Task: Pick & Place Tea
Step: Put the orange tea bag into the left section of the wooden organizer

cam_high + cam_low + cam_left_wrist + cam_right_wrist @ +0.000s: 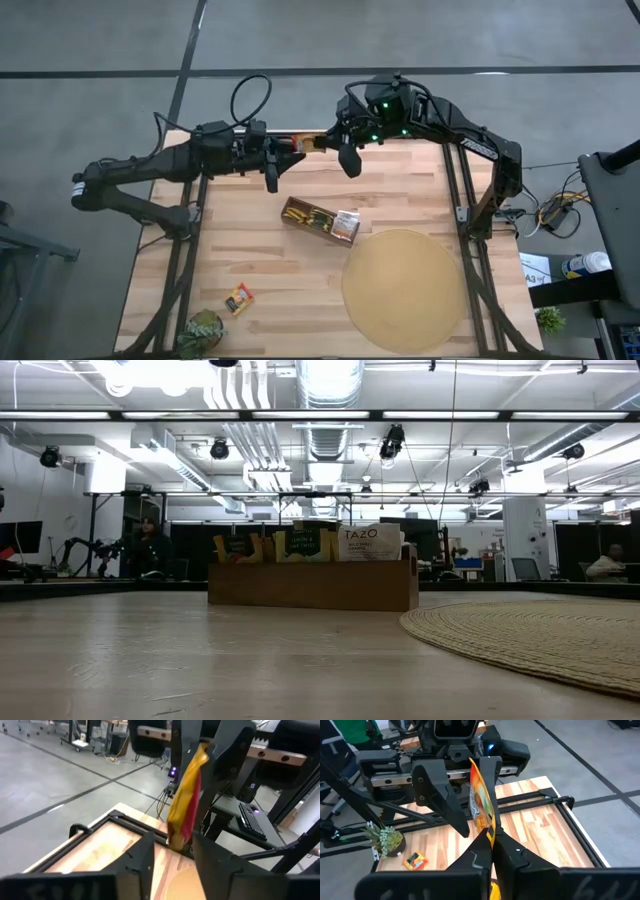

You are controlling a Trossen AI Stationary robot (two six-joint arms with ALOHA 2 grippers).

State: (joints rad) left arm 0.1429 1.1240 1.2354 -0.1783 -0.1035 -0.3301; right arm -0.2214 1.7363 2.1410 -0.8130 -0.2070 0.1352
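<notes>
An orange-yellow tea sachet is held in the air over the table's far edge, between my two grippers. My right gripper reaches it from the right and is shut on it. My left gripper faces it from the left, open. In the right wrist view its two fingers stand on either side of the sachet; whether one touches it, I cannot tell. The brown wooden box lies mid-table with several sachets upright in it. One more orange sachet lies flat near the table's near-left corner. My right gripper pinches the sachet between its two fingers at the edge nearest to it, coming roughly level from the table's right. The sachet is lifted clear, stands on edge, and sticks out beyond the fingertips toward my left gripper.
A big round tan mat covers the near-right part of the table. A small potted plant stands at the near-left corner. Bare wood lies between the box and the table's left edge. In the low view only the box and mat show.
</notes>
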